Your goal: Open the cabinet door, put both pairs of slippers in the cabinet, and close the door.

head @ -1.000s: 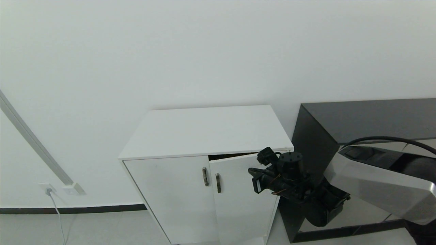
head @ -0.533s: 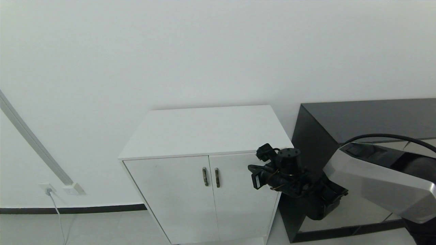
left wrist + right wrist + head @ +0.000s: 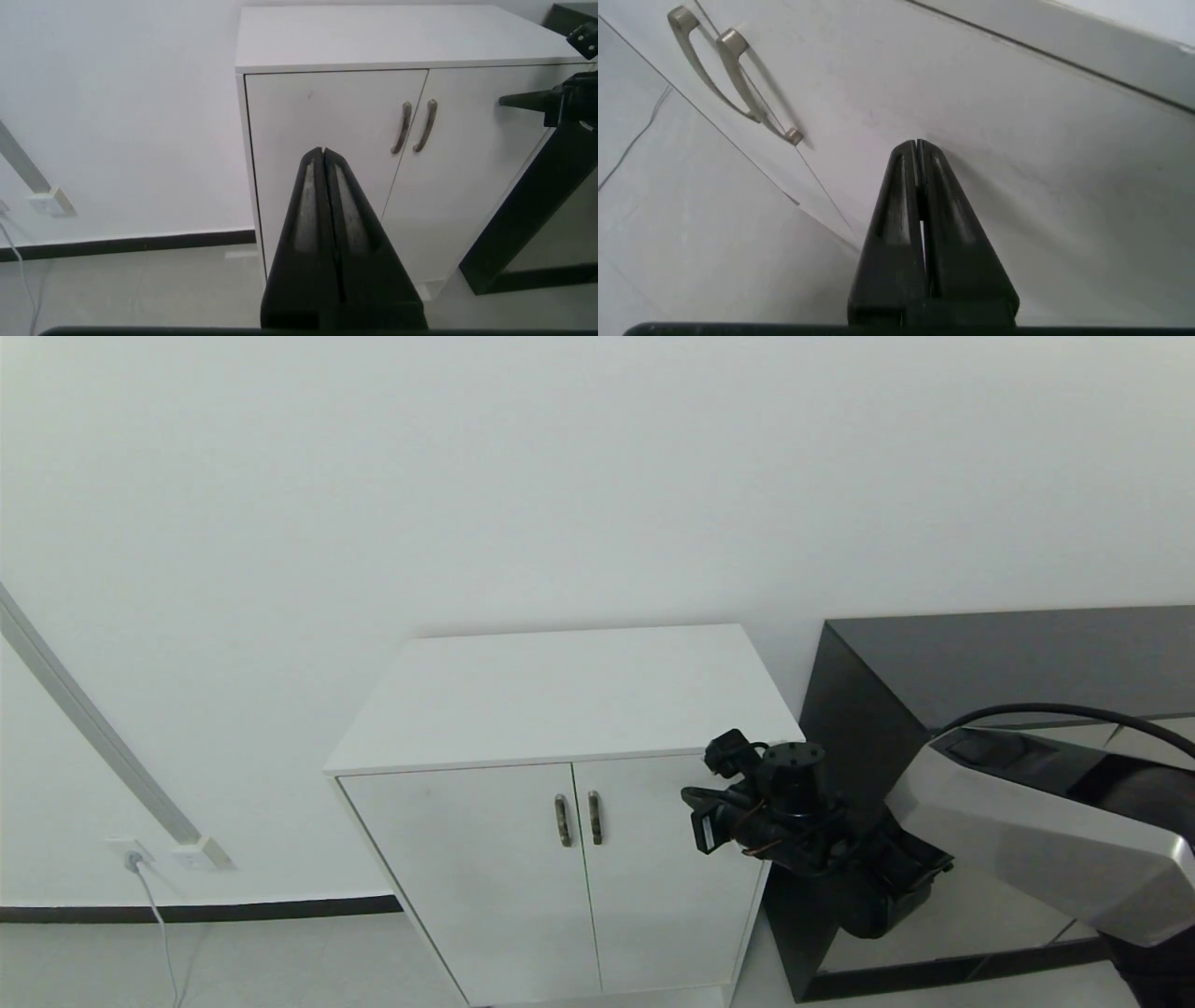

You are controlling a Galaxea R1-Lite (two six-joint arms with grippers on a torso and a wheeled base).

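Door (image 3: 667, 873) flush again, pincer (image 3: 918, 149) seemingly against.

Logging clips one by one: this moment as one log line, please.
cabinet: fully shut | right gripper: shut, tip at right door | left gripper: shut, clear of cabinet

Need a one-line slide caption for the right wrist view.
Shut right gripper tip at the face of the closed cabinet door, near the two handles.
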